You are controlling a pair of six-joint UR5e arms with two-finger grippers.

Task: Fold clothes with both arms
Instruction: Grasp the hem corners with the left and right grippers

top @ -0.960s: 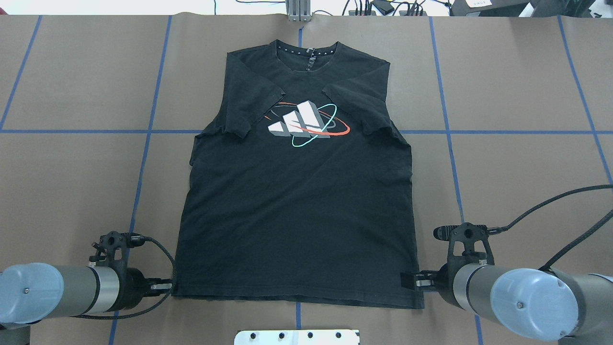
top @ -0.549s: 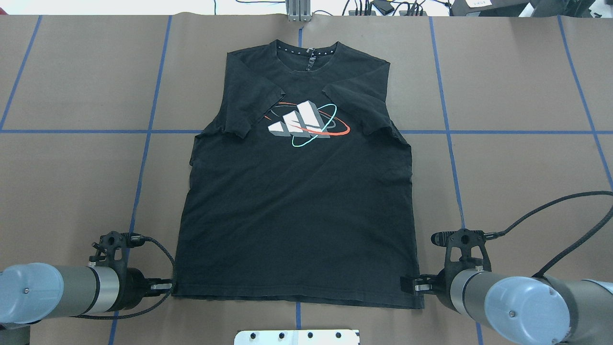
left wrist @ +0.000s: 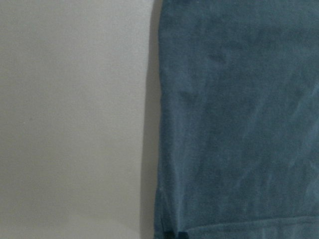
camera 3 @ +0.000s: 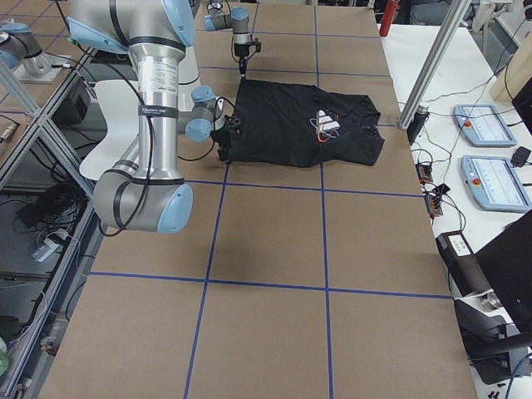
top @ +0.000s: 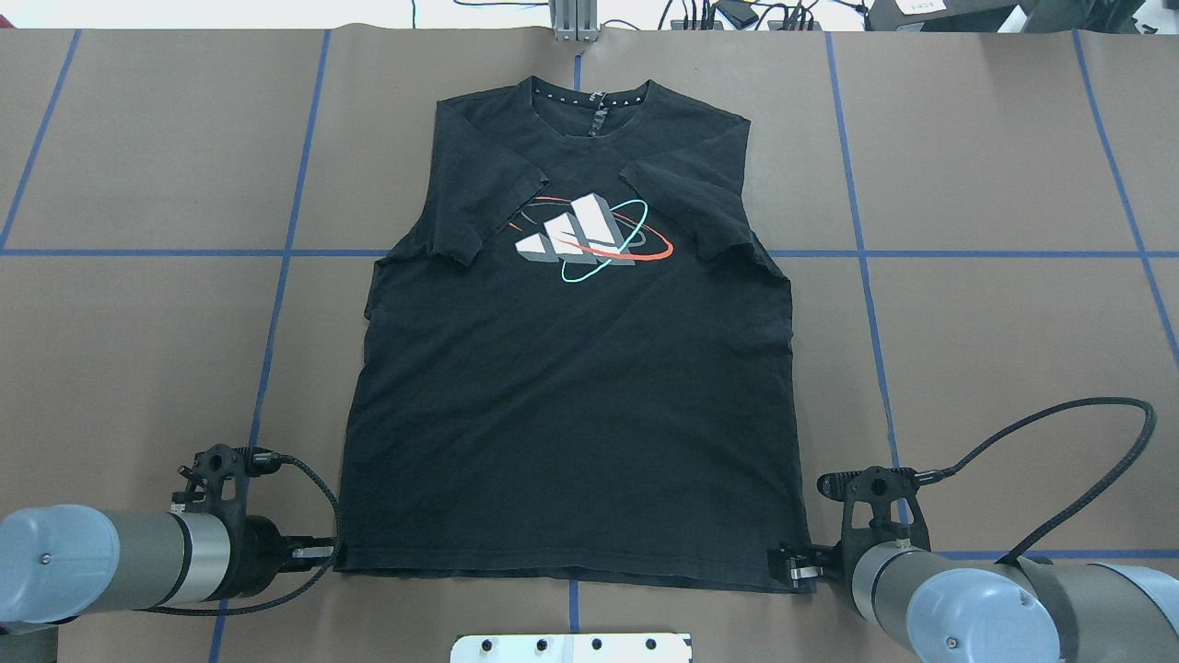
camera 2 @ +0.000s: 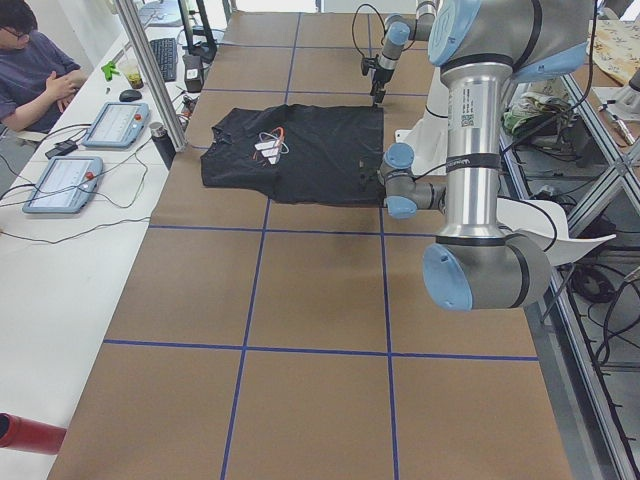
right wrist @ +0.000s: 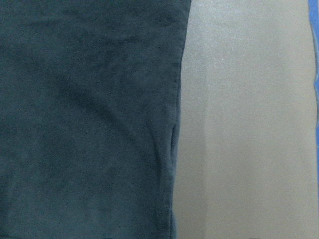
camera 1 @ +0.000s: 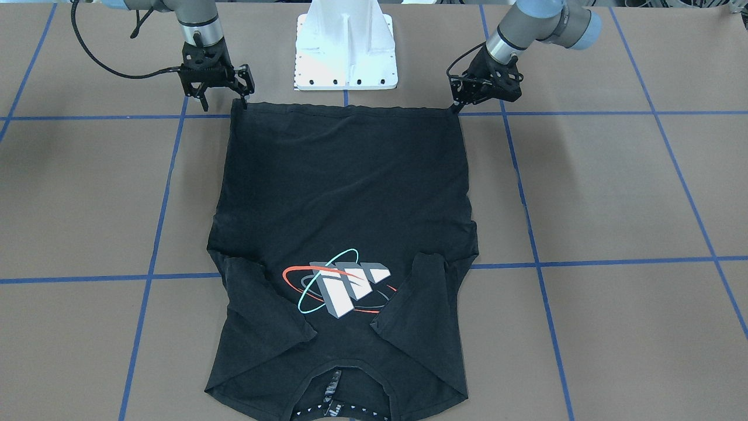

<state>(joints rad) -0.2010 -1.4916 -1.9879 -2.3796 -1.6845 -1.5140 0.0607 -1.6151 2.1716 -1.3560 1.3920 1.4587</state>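
At front view's bottom, half-cropped T-shirt point(camera 1: 345, 193) collar.

left arm point(top: 138, 562), right arm point(top: 889, 575): silver-grey tubes | light blue joint caps point(top: 976, 622) | black braided cables point(top: 1105, 401) | white bolted pedestal point(camera 1: 345, 52)

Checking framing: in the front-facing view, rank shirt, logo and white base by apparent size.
Largest: shirt. Then base and logo, which look alike; base is cut off at the top.
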